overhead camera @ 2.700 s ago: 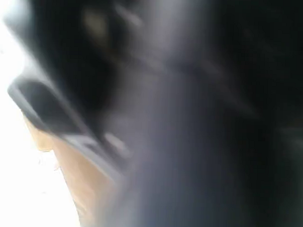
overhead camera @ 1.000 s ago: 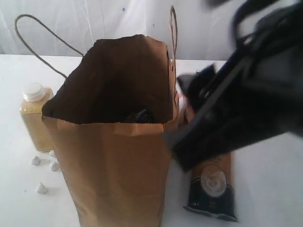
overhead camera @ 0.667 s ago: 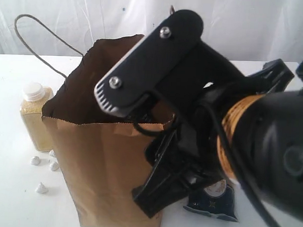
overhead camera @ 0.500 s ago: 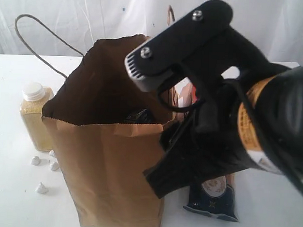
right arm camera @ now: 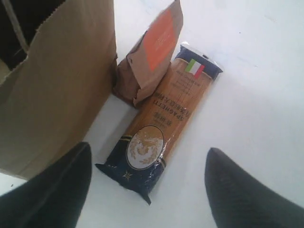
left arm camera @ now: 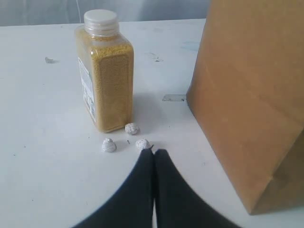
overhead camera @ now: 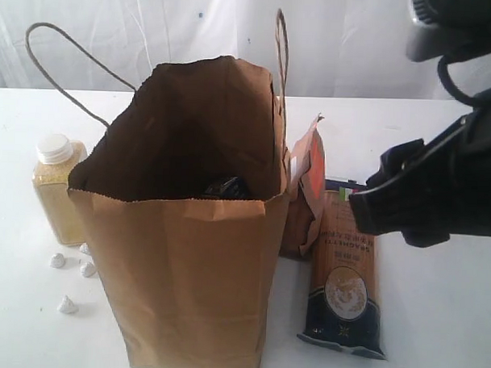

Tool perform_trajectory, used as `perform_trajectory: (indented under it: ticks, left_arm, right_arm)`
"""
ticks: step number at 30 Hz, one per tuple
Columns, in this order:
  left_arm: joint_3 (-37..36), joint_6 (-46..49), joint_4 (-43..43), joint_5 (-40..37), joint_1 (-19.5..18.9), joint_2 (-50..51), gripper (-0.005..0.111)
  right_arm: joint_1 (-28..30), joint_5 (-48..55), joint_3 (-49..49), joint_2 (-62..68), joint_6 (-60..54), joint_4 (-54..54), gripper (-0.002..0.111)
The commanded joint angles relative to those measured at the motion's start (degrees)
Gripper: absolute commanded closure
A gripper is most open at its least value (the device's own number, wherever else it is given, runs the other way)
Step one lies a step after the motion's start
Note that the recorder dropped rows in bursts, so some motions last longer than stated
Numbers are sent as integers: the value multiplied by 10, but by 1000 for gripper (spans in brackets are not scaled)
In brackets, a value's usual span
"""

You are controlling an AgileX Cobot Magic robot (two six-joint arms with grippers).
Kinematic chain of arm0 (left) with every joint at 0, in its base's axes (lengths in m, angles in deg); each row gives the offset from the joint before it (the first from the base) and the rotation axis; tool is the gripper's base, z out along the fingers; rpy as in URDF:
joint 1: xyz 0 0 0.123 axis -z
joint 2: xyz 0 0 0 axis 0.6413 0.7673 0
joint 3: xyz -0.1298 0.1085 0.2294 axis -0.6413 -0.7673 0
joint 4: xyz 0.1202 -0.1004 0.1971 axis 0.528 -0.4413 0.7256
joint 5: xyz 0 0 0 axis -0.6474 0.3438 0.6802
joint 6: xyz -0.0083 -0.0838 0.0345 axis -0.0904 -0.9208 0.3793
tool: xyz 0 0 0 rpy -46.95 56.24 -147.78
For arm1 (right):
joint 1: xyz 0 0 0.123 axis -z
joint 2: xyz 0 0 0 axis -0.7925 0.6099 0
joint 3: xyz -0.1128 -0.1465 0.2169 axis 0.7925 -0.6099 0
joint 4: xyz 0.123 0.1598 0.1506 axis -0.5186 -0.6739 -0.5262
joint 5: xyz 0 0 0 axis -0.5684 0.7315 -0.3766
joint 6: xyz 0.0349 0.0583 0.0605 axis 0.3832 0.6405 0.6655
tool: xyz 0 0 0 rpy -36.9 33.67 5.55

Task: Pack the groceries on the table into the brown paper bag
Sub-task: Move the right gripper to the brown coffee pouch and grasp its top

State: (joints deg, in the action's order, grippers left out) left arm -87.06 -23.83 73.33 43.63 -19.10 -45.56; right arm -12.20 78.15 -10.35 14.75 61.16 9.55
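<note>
The brown paper bag (overhead camera: 186, 263) stands open mid-table with a dark item (overhead camera: 225, 186) low inside it. To its left stands the yellow-grain bottle (overhead camera: 58, 189) with a white cap. On its right the orange-labelled pouch (overhead camera: 306, 194) leans against the bag, and beside the pouch the dark-blue spaghetti packet (overhead camera: 345, 276) lies flat. My right gripper (right arm camera: 147, 151) hangs open and empty above the packet's (right arm camera: 166, 114) dark-blue end, close to the pouch (right arm camera: 149, 61). My left gripper (left arm camera: 153, 153) is shut and empty, well above the table, short of the bottle (left arm camera: 107, 80) and the bag (left arm camera: 251, 95).
Three small white lumps (left arm camera: 109, 145) lie on the white table (overhead camera: 434, 320) by the bottle's base, ahead of the left fingertips. The right arm (overhead camera: 439, 191) fills the exterior view's right side. The bag's cord handles (overhead camera: 68, 61) stick up and out. A white curtain hangs behind.
The right arm, which blocked the exterior view in front of the bag, has swung off to the right and uncovered the pouch and the packet. Bag, bottle and packet have not moved.
</note>
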Motion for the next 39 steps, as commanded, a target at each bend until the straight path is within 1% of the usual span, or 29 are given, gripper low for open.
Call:
perform_trajectory:
  ticks: [1, 6, 11, 13, 17, 20, 22, 24, 32, 39]
  left_arm:
    - [-3, 0, -5, -2, -1, -2, 107]
    - [-3, 0, -5, -2, -1, -2, 107]
    - [-3, 0, -5, -2, -1, -2, 107]
    - [-3, 0, -5, -2, -1, -2, 107]
    - [-3, 0, -5, -2, -1, -2, 107]
    - [-3, 0, -5, -2, -1, -2, 107]
    - [-3, 0, -5, -2, -1, -2, 107]
    - [-3, 0, -5, -2, -1, -2, 107]
    - [-3, 0, -5, -2, -1, -2, 107]
    - [-3, 0, -5, -2, -1, -2, 107]
  right_arm:
    - [29, -56, -37, -6, 37, 23, 45]
    - [68, -127, -63, -4, 78, 36, 45]
    - [137, -182, -63, 7, 47, -7, 45]
    - [175, -209, -63, 18, 3, -53, 45]
    - [269, -281, -63, 54, -137, -190, 45]
    - [331, -324, -63, 88, -203, -282, 45]
    - [359, -355, -61, 111, -233, -318, 45]
    - [367, -375, -54, 131, -236, -318, 45]
    - [367, -427, -16, 200, -238, -301, 45]
    - [367, -440, 18, 269, -238, -285, 45]
